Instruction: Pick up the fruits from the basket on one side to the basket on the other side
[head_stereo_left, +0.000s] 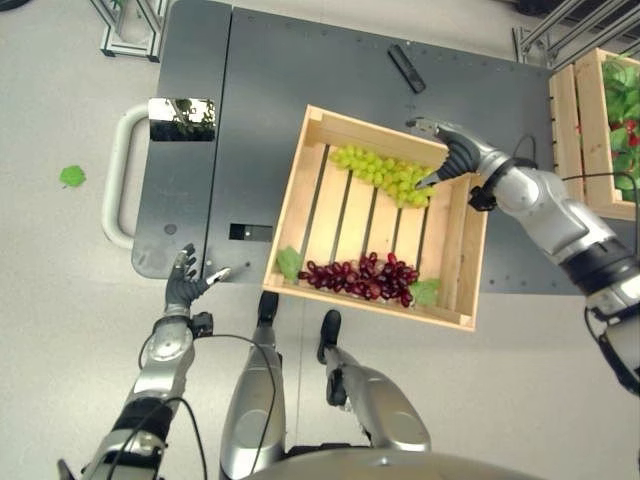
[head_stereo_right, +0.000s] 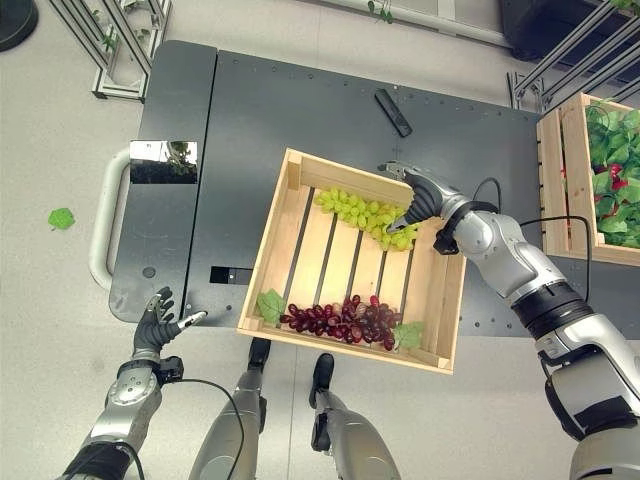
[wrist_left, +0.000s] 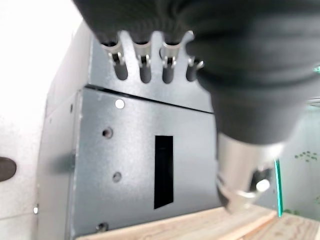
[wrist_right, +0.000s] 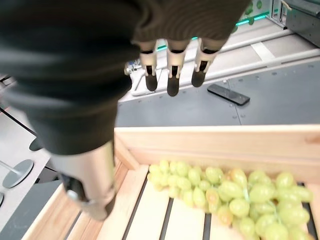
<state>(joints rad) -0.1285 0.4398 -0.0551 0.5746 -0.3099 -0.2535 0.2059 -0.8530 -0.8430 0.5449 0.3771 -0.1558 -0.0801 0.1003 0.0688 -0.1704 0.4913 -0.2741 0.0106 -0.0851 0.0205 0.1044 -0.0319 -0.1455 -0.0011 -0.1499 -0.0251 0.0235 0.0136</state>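
Observation:
A wooden crate (head_stereo_left: 300, 190) stands on the dark table (head_stereo_left: 260, 80). It holds a bunch of green grapes (head_stereo_left: 385, 175) at its far side and a bunch of purple grapes (head_stereo_left: 365, 278) at its near side. My right hand (head_stereo_left: 455, 150) hovers over the right end of the green grapes (wrist_right: 235, 192), open, its fingers (wrist_right: 172, 75) straight and its thumb pointing down at the bunch; it holds nothing. My left hand (head_stereo_left: 183, 285) is open and idle by the table's near left corner, its fingers (wrist_left: 145, 60) spread.
A second wooden crate (head_stereo_left: 600, 130) with leafy greens and red fruit stands at the right. A black remote-like bar (head_stereo_left: 406, 68) lies behind the middle crate. The table has a white handle (head_stereo_left: 115, 175) and a shiny plate (head_stereo_left: 181, 119) at its left. A green leaf (head_stereo_left: 72, 176) lies on the floor.

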